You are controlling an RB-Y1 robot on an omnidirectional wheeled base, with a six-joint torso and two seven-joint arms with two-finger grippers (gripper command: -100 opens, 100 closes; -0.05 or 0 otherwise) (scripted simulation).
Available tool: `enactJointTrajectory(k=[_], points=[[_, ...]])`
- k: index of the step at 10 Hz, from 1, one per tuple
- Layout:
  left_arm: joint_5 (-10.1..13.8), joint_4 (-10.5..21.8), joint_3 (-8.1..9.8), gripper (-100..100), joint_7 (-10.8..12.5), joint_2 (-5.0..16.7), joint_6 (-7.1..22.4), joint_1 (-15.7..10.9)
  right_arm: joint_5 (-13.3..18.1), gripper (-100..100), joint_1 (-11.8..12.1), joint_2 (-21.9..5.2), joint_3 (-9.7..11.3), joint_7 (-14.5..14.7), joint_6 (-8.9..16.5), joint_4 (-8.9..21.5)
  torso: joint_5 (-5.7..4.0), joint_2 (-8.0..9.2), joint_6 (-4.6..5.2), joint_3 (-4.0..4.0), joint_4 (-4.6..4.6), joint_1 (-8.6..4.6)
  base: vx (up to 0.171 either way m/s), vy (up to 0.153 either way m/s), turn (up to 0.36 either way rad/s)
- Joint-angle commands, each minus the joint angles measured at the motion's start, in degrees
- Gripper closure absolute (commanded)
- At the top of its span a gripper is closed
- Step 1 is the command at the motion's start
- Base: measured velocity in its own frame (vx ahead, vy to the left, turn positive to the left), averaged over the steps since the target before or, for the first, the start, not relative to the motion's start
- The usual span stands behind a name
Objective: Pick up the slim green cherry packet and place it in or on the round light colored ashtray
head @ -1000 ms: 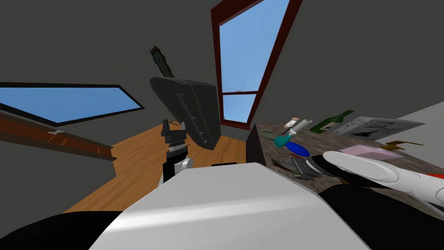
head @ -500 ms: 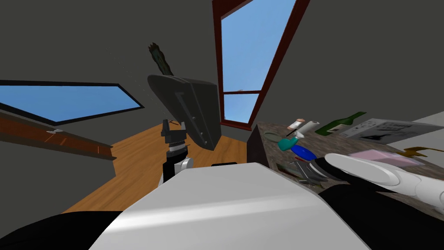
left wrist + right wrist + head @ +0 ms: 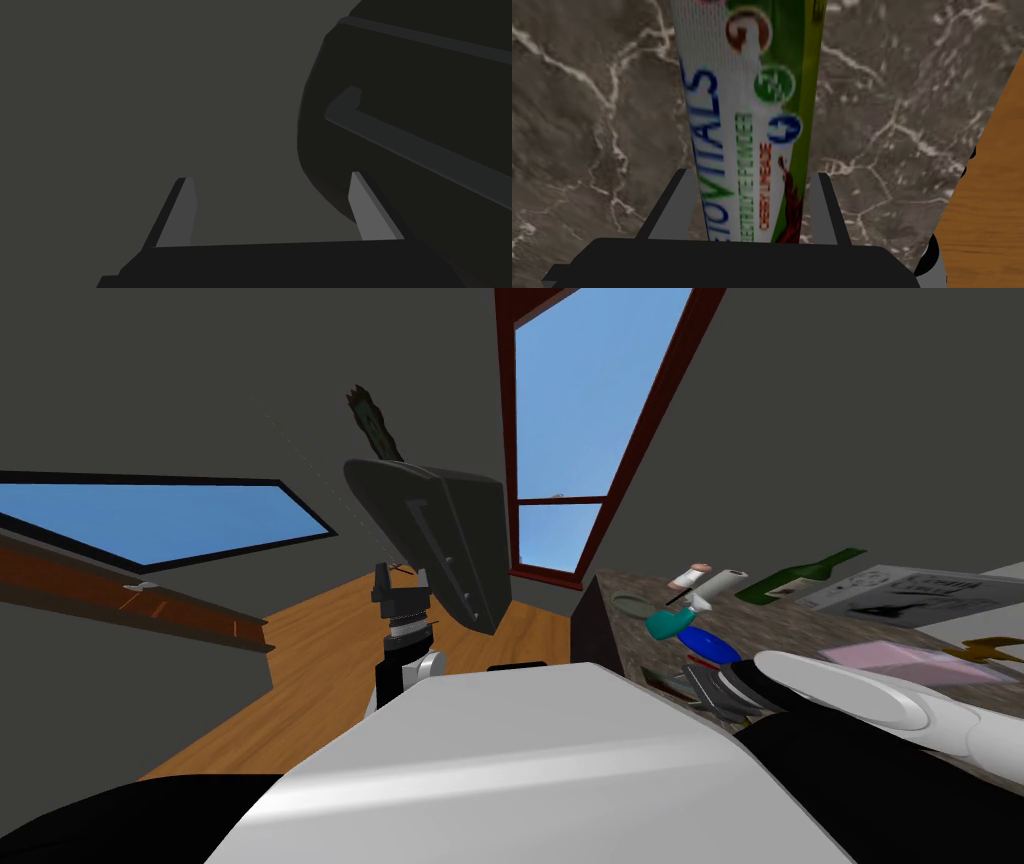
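The slim green and white packet (image 3: 747, 100) with red cherry print stands between the fingers of my right gripper (image 3: 752, 175), which press its two sides, just over a grey marble counter (image 3: 587, 125). In the head view the right gripper (image 3: 712, 685) hangs low over the counter's near end, with the packet's green end (image 3: 655, 676) poking out beside it. A round pale dish (image 3: 628, 604), likely the ashtray, lies farther back by the counter's left edge. My left gripper (image 3: 270, 177) is open, held up in front of a dark grey wall.
The counter (image 3: 800, 618) also carries a teal object (image 3: 662, 623), a blue disc (image 3: 707, 641), a white roll (image 3: 718, 584), a green bottle (image 3: 805, 575), a pink pad (image 3: 900, 656) and printed paper (image 3: 910, 593). A dark slab-shaped object (image 3: 440, 538) stands by the left arm over the wooden floor (image 3: 320, 668).
The whole head view has shifted a little, so the counter things sit further right: my own move. The right gripper stays low over the counter's near end. The left arm is unmoved.
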Motion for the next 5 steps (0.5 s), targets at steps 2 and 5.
enactJointTrajectory(k=[2, 5], points=[[0.0, 0.0, 0.0, 0, 0.0, 0.0, 0.0, 0.0, 0.0, 100, 0.0, 0.0, 0.0, 0.0, 0.0, 0.0, 0.0, 0.0, 0.01, 0.0, 0.0, -0.01, 0.0, 0.0, 0.0], [0.0, 0.0, 0.0, 0, 0.0, 0.0, 0.0, 0.0, -0.6, 100, 0.3, -1.8, -1.9, -1.2, -1.3, -1.4, 0.01, 0.0, 0.01, 0.0, -0.01, -0.01, -0.007, -0.002, -0.045]])
